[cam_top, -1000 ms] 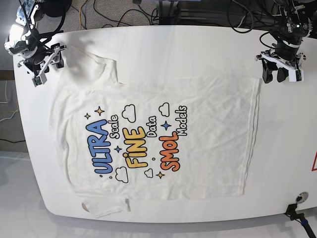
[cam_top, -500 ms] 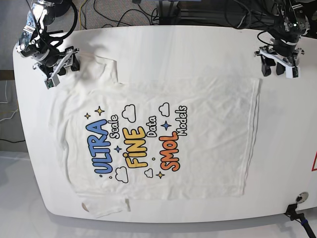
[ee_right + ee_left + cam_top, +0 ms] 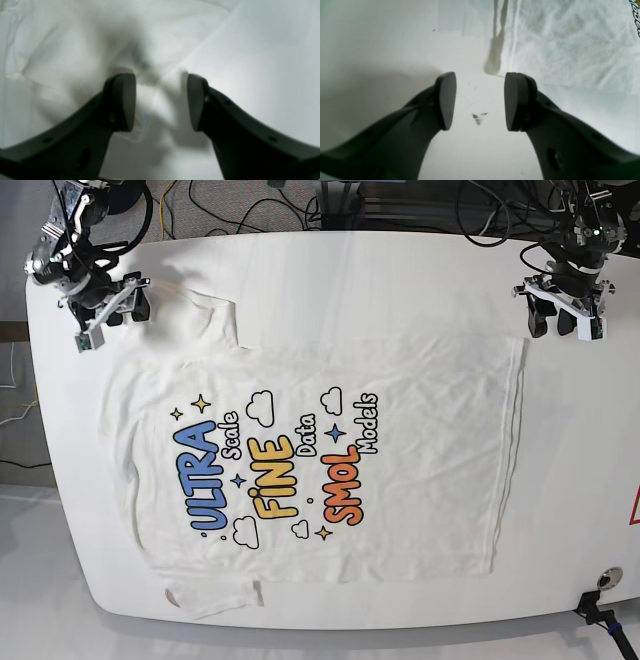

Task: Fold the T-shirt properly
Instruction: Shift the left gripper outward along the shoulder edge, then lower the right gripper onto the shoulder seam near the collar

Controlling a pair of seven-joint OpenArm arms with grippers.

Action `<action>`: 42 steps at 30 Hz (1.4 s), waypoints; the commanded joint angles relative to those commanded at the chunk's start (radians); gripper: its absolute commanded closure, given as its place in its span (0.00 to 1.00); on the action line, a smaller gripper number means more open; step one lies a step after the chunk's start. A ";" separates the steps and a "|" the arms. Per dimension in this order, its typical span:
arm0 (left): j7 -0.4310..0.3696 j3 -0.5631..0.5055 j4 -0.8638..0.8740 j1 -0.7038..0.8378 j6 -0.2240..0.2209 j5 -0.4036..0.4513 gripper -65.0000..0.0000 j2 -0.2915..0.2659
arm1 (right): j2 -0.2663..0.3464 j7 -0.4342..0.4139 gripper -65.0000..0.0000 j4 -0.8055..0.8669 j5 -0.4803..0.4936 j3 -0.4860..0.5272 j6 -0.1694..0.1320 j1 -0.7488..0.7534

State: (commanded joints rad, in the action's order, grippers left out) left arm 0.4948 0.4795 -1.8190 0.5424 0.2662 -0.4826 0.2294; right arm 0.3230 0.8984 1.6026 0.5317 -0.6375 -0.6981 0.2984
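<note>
Nearest the base camera, the hem-side corner and the lower sleeve of the T-shirt lie close to the front edge of the white desk. The shirt lies flat, print side up, with the "ULTRA FINE SMOL" lettering reading sideways across its middle and the hem running down the side under the left arm. That full spread is what a first fold wants, since both far corners are exposed and reachable.

Farther back, the two arms sit at those corners. The left end effector has its jaws parted with nothing between them, poised over bare desk just short of the hem corner (a small dark smudge marks the desk below it). The corner lies just beyond the fingertips, so I judge this arm is lining up to pinch it.

The right end effector is likewise spread wide and holds nothing, though rumpled sleeve fabric lies between and under its jaws; that view is blurred, so contact cannot be told. In the base view it hangs at the far sleeve edge. No fold has been made yet.
</note>
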 joint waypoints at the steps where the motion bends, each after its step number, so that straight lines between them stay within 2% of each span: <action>1: 0.000 0.000 0.000 0.000 0.000 0.000 0.56 0.000 | 0.000 0.000 0.52 0.000 0.015 -0.002 0.000 0.002; 4: 0.000 0.000 0.000 -0.002 0.000 0.000 0.56 0.000 | 0.000 0.005 0.52 0.000 0.066 -0.005 0.000 0.011; 11: 0.000 0.000 -0.002 -0.005 0.000 0.000 0.56 0.002 | -0.028 0.106 0.52 -0.002 0.245 -0.155 0.000 0.028; 14: 0.000 -0.003 -0.002 -0.005 0.000 0.000 0.56 0.002 | -0.035 0.161 0.52 -0.002 0.250 -0.210 0.000 0.028; 21: 0.000 -0.003 0.000 -0.006 0.000 0.000 0.56 0.002 | -0.130 0.285 0.52 -0.002 0.250 -0.315 0.000 0.028; 27: 0.000 -0.003 0.000 -0.006 0.000 0.000 0.56 0.002 | -0.170 0.296 0.52 -0.002 0.250 -0.316 0.000 0.031; 32: 0.000 -0.003 0.000 -0.006 0.000 0.000 0.56 0.002 | -0.178 0.321 0.52 -0.002 0.250 -0.313 0.000 0.026; 38: 0.000 -0.005 0.002 -0.006 0.000 0.000 0.56 0.002 | -0.233 0.358 0.52 -0.003 0.250 -0.311 0.004 -0.009; 42: 0.000 -0.005 0.002 -0.006 0.000 0.000 0.56 0.002 | -0.242 0.359 0.52 -0.002 0.249 -0.284 0.004 -0.032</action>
State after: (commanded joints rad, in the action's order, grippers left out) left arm 0.4948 0.4749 -1.8174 0.5363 0.2662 -0.4826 0.2309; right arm 0.0806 1.2574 1.6011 0.7802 -0.9214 -0.6943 0.2662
